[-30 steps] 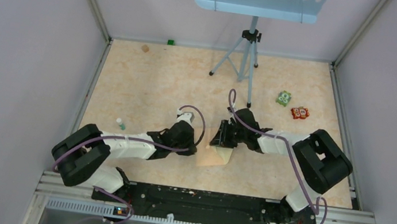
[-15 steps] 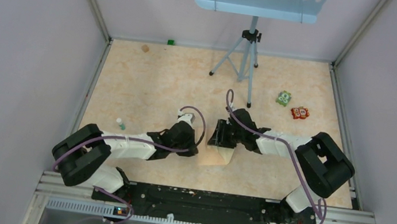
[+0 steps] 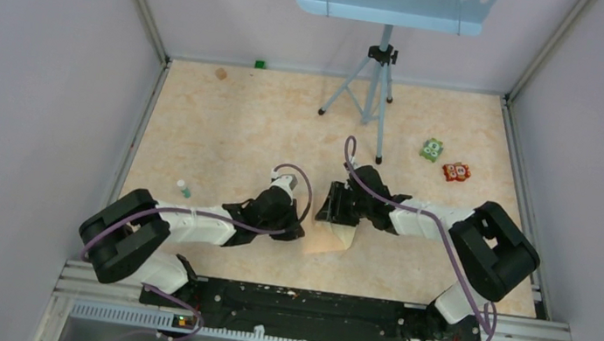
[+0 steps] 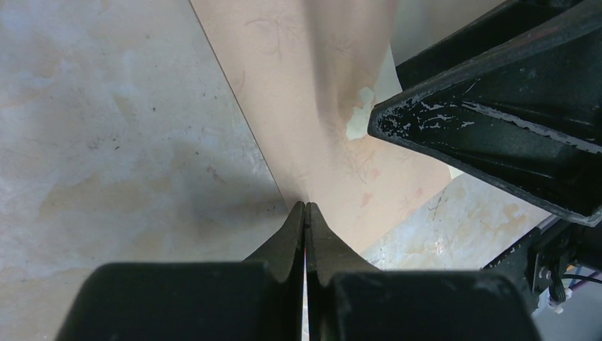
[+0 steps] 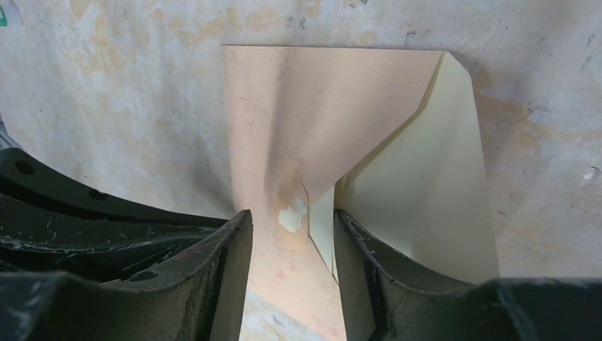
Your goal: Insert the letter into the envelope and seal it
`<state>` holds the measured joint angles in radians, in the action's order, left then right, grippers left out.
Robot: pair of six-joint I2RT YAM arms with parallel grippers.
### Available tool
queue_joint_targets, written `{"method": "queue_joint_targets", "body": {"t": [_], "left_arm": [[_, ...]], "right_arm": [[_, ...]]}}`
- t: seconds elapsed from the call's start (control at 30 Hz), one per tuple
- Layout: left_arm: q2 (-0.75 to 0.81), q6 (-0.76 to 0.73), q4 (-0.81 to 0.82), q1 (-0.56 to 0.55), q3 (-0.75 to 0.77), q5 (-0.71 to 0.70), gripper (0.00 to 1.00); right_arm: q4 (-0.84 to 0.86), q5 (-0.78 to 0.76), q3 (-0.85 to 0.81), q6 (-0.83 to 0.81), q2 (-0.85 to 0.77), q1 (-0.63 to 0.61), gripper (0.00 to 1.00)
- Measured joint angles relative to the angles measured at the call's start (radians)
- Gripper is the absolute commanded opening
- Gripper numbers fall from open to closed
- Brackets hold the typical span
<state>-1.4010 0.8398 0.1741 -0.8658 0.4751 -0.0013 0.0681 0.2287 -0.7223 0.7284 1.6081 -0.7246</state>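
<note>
Pinkish-tan envelope (image 5: 319, 106), pale spot centre-frame, cream letter (image 5: 426, 185) under its flap. The left gripper (image 4: 305, 207), shut, presses on the envelope's edge; the right gripper (image 5: 292, 215) straddles it, jaws apart.

Over the last second the left gripper has slid a little to the right, closing on the right gripper. The right arm's elbow (image 3: 495, 249) has swung slightly outward and toward the near edge. The left arm's wrist (image 3: 274, 209) has dropped a touch nearer the bases. Any shift of the envelope (image 3: 321, 242) is too slight to tell.
</note>
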Motion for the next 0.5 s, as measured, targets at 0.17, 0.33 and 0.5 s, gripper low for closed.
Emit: {"method": "queue_joint_targets", "body": {"t": [0.17, 0.33, 0.5], "left_arm": [[0.006, 0.011, 0.012, 0.000, -0.012, 0.009, 0.00], [0.053, 0.023, 0.026, 0.003, -0.038, 0.022, 0.01], [0.067, 0.027, 0.071, 0.013, -0.039, 0.039, 0.00]], "right_arm": [[-0.017, -0.017, 0.000, -0.001, -0.010, -0.005, 0.47], [-0.032, -0.028, 0.000, -0.001, -0.017, -0.006, 0.47], [-0.034, -0.029, -0.002, 0.001, -0.017, -0.006, 0.47]]}}
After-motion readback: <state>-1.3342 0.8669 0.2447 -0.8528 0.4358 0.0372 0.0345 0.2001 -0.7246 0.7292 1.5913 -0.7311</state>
